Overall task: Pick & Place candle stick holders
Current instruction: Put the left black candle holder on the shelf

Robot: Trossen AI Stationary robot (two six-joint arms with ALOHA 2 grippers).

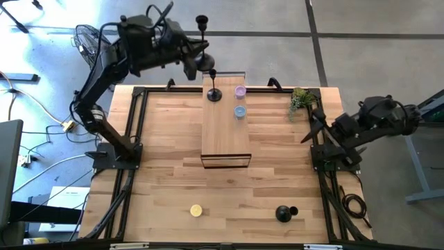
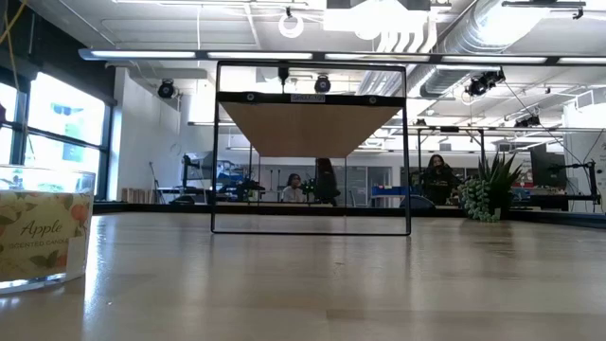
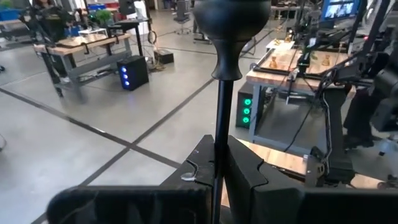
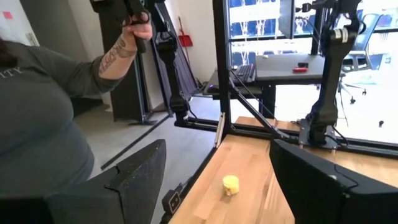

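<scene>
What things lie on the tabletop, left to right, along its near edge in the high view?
Yellow candle → black candle stick holder standing upright.

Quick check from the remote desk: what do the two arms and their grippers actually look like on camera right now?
Both are dark, near-black jointed arms on black bases bolted to the table frame. The left arm carries black cables over its bulky wrist. The left gripper and right gripper each have two broad, angular matte-black fingers.
</scene>
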